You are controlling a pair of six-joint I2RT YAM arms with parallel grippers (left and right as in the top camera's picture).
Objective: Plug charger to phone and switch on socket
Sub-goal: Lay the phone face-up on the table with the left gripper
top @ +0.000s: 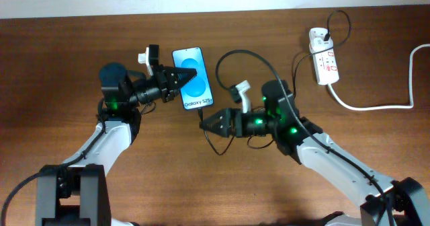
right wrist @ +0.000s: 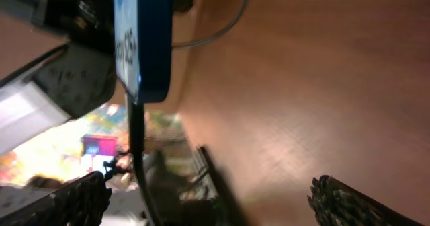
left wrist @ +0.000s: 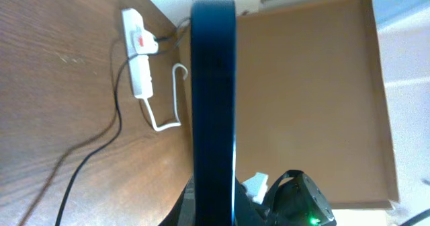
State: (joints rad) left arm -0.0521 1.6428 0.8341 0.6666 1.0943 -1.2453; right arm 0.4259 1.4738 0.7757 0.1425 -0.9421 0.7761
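Note:
My left gripper (top: 176,78) is shut on the left edge of the phone (top: 193,78), whose blue screen faces up. The left wrist view shows the phone (left wrist: 213,105) edge-on between the jaws (left wrist: 213,216). The thin black charger cable (top: 245,52) loops across the table. In the right wrist view the cable (right wrist: 138,152) hangs from the phone's bottom edge (right wrist: 144,44), and its tip seems to be in the port. My right gripper (top: 205,125) is open just below that edge, its fingers (right wrist: 215,199) wide apart and holding nothing. The white socket (top: 324,56) lies at the far right.
The socket's thick white cord (top: 376,106) runs off to the right edge. A black plug (top: 324,34) sits in the socket's far end. The left wrist view shows the socket (left wrist: 139,58) with a red switch mark, and a brown cardboard panel (left wrist: 309,91) beyond the table.

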